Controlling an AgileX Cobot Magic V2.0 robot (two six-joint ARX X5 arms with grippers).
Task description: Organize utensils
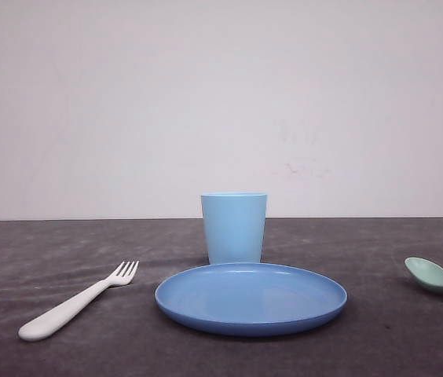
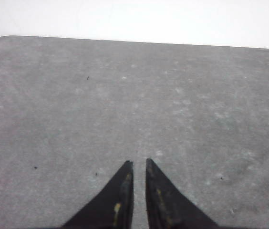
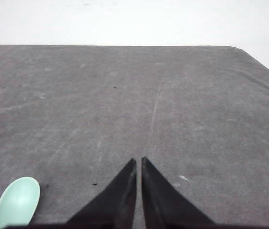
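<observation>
White fork (image 1: 76,302) on dark worktop (image 1: 33,251), left of bare blue plate (image 1: 250,297); light blue cup (image 1: 234,227) behind, contents unseen. Mint spoon (image 1: 435,276) far right. Left hand (image 2: 139,164) and right hand (image 3: 139,161) nearly closed, holding nothing, above worktop.

Dark grey desk before a bare pale wall.

The desk (image 1: 49,251) carries a mottled charcoal covering, scuffed with faint pale streaks and specks, and its far edge runs straight across the front view. Both wrist views show a rounded far corner. Behind it rises a plain off-white wall (image 1: 221,102) with faint reddish smudges right of centre. The light is soft and even, throwing dim shadows.
</observation>
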